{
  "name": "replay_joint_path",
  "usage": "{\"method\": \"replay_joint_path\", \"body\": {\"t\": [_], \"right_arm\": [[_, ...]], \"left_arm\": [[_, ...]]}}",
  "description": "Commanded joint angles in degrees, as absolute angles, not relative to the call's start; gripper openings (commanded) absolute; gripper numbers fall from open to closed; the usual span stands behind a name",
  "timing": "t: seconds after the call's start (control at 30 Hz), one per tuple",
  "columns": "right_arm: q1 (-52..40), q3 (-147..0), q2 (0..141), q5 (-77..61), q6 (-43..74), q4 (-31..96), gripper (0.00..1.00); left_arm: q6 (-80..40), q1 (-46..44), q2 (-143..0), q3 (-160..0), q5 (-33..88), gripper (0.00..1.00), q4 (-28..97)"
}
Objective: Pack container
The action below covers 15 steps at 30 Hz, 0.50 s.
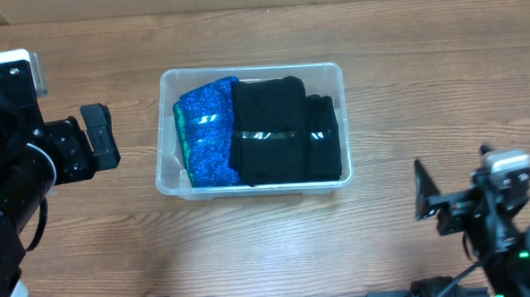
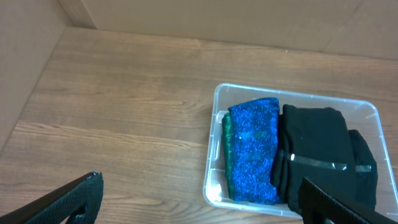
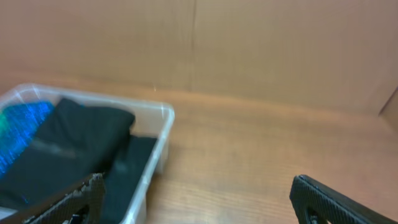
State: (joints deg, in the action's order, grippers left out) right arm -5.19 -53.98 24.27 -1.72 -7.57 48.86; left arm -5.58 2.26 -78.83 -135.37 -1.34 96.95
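Observation:
The clear plastic container (image 1: pixel 248 70) stands mid-table. It holds a blue glittery folded cloth (image 1: pixel 209 133) at its left, a large black folded cloth (image 1: pixel 269 130) in the middle and a smaller black one (image 1: pixel 326 141) at its right. My left gripper (image 1: pixel 99 136) is open and empty, left of the container and apart from it. My right gripper (image 1: pixel 428 195) is open and empty, off the container's front right corner. The left wrist view shows the container (image 2: pixel 292 93) and blue cloth (image 2: pixel 252 149) between the spread fingers (image 2: pixel 200 182). The right wrist view shows the container's right end (image 3: pixel 165 124) beside the open fingers (image 3: pixel 196 180).
The wooden table (image 1: pixel 424 88) surrounds the container. A brown cardboard wall (image 3: pixel 249 43) stands behind the table and along its left side (image 2: pixel 25 43).

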Motion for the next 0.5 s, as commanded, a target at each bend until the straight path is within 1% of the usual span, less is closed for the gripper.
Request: {"method": "replay_joint_path", "body": {"t": [0.0, 0.07, 0.2, 0.23, 0.47], "right_arm": [[-4.54, -40.62, 15.29, -2.72, -9.02, 45.87, 1.00], [-3.68, -31.79, 9.78, -2.72, -9.02, 45.06, 1.00], [-1.63, -21.21, 2.20, -2.74, -9.02, 45.06, 1.00], [-1.37, -19.40, 0.40, -2.72, -9.02, 45.04, 1.00], [-0.99, -13.28, 0.19, -2.70, -9.02, 45.58, 1.00]], "left_arm": [[-4.69, 2.33, -78.76, -135.20, -1.72, 1.00, 96.77], [-4.69, 2.33, -78.76, -135.22, -1.72, 1.00, 96.79], [-4.69, 2.33, -78.76, -135.20, -1.72, 1.00, 96.79], [-4.69, 2.33, -78.76, -135.20, -1.72, 1.00, 96.77], [-4.69, 2.33, -78.76, -135.22, -1.72, 1.00, 96.77]]}}
